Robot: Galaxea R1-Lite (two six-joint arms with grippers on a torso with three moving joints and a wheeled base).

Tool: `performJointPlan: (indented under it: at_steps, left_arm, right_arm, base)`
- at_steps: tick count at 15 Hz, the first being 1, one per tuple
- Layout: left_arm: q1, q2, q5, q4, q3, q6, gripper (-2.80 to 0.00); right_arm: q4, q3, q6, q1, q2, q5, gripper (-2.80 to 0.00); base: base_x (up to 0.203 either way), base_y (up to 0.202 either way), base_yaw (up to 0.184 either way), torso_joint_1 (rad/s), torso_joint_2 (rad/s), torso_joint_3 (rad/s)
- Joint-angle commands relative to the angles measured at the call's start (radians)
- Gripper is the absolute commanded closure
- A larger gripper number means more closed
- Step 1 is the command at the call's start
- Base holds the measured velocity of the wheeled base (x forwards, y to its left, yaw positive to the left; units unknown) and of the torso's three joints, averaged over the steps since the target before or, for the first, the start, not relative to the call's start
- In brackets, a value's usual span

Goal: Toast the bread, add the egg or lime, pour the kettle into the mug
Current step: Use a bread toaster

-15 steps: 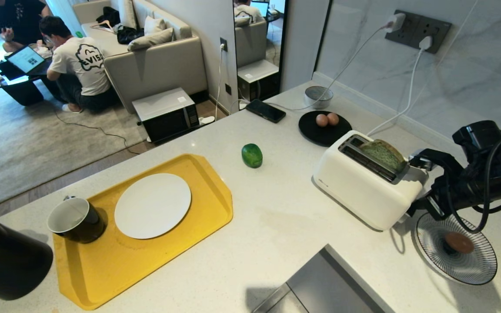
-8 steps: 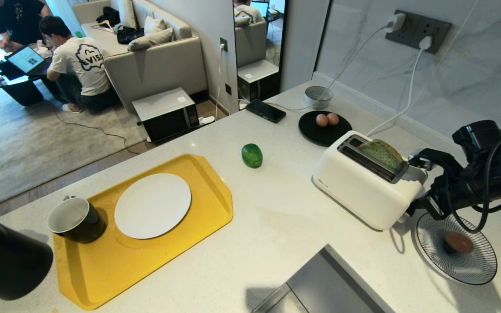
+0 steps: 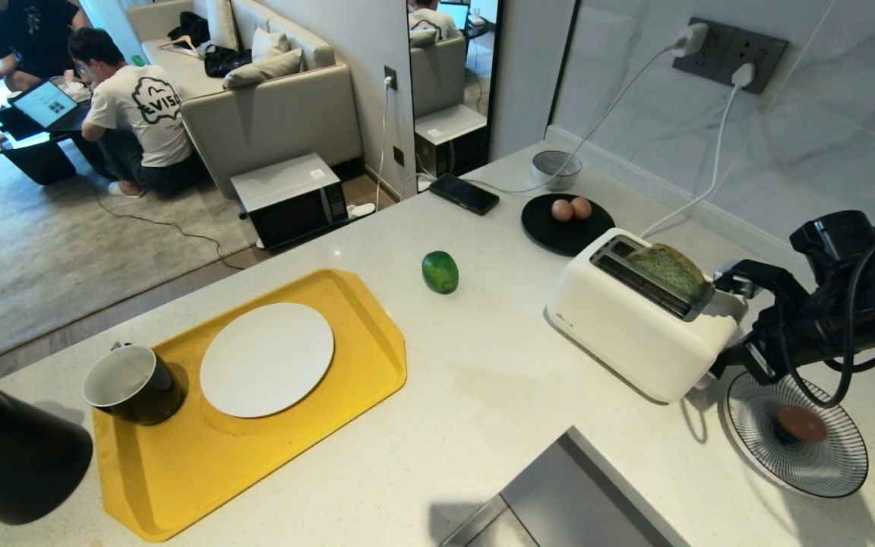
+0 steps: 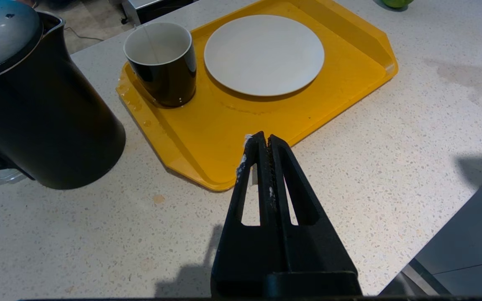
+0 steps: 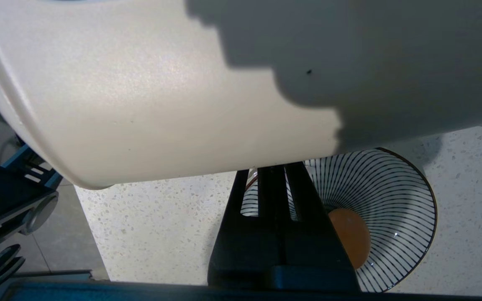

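The bread (image 3: 669, 271), a pale green slice, stands in the back slot of the white toaster (image 3: 627, 327), its top above the slot. My right gripper (image 3: 717, 370) is shut against the toaster's right end (image 5: 182, 83), with its fingertips (image 5: 274, 169) tucked under the edge. One egg (image 3: 802, 423) lies in a striped bowl (image 3: 832, 471) below that arm, and two eggs (image 3: 570, 209) rest on a black plate. The lime (image 3: 440, 271) sits mid-counter. The black kettle (image 4: 36, 108) and the mug (image 4: 163, 62) are at the left. My left gripper (image 4: 264, 140) is held shut in the air short of the yellow tray's (image 4: 349, 83) near edge.
A white plate (image 3: 266, 358) lies on the tray beside the mug. A phone (image 3: 464, 193) and a small grey bowl (image 3: 557, 169) sit at the back of the counter, with cords running to wall sockets. A grey panel (image 3: 559, 501) juts in at the front. People sit far left.
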Motion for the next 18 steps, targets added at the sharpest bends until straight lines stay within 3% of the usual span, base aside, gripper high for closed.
performJointPlan:
  at_steps: [1, 18]
  left_arm:
    - [0.001, 0.001, 0.000, -0.001, 0.000, 0.000, 0.00]
    - [0.000, 0.002, 0.000, -0.001, 0.000, 0.000, 0.00]
  right_arm:
    - [0.002, -0.001, -0.004, -0.001, 0.005, 0.000, 0.00]
    - [0.002, -0.007, -0.008, -0.008, 0.009, 0.000, 0.00]
  base:
    - [0.000, 0.000, 0.000, 0.000, 0.00, 0.000]
    - [0.000, 0.000, 0.000, 0.000, 0.00, 0.000]
